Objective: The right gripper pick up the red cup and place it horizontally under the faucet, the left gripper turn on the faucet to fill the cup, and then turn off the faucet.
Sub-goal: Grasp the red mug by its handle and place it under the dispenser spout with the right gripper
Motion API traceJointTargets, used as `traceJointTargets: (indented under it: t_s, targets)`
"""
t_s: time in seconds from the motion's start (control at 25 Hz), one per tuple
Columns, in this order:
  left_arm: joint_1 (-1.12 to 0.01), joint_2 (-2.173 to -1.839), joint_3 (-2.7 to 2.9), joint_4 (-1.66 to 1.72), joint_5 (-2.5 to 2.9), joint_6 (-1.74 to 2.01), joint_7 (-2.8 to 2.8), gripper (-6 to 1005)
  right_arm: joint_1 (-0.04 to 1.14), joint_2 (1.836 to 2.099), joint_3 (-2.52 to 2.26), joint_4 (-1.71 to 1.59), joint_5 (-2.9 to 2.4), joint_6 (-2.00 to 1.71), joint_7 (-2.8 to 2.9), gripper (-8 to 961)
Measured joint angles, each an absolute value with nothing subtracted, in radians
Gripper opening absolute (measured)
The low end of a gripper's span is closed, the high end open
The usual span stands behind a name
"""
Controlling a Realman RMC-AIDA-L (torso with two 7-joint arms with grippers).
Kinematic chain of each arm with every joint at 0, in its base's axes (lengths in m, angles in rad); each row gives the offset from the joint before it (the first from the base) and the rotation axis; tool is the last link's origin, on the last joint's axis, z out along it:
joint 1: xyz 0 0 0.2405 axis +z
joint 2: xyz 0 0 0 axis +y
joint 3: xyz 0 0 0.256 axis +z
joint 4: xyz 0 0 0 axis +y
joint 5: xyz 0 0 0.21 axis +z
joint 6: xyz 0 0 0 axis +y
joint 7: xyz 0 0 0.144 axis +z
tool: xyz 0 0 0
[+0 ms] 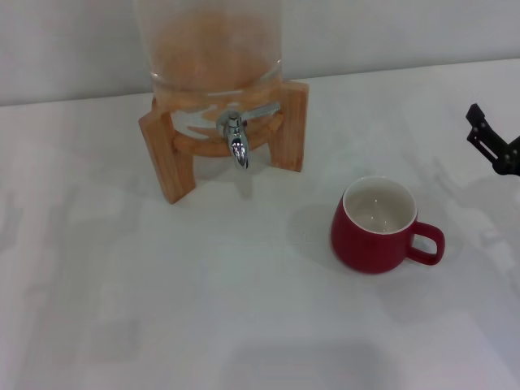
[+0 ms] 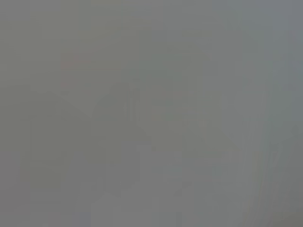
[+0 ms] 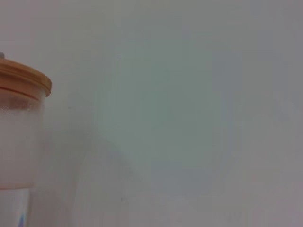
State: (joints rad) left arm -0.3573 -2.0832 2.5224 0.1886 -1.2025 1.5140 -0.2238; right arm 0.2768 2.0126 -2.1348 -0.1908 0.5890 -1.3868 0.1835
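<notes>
Cup first: red cup (image 1: 375,227) stands upright at right of centre in your head view, white inside showing, loop handle pointing toward the right edge of the frame. Right gripper (image 1: 491,145) shows only as a black jointed piece at the far right edge, above and to the right of the cup, well apart from it, touching nothing. You cannot tell whether its fingers are spread or closed; too little of it is in frame.

Faucet (image 1: 237,140) sits at upper centre, chrome spout pointing down, flat lever angled up toward the right. It projects from a glass dispenser (image 1: 213,49) resting in a wooden stand (image 1: 169,154). Cup is below and to the right of the spout, not under it.

White table (image 1: 162,309) carries stand and cup; a pale wall (image 1: 406,32) runs across the top of the frame.

Left gripper does not appear in any view; left wrist view gives you plain grey only. Right wrist view shows the dispenser's wooden lid (image 3: 23,78) at its left edge against the pale wall
</notes>
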Motion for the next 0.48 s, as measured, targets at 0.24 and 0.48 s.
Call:
traceJointTargets:
  t_s: [0.24, 0.48]
  targets:
    - [-0.355, -2.084, 2.525, 0.175, -1.196, 1.514, -0.223, 829, 0.263, 2.012, -2.142, -0.191, 0.589, -1.387, 0.185, 869]
    - [-0.347, -2.085, 2.525, 0.162, -1.18, 1.513, -0.222, 829, 0.254, 2.01, -2.14, -0.182, 0.591, -1.382, 0.187, 869]
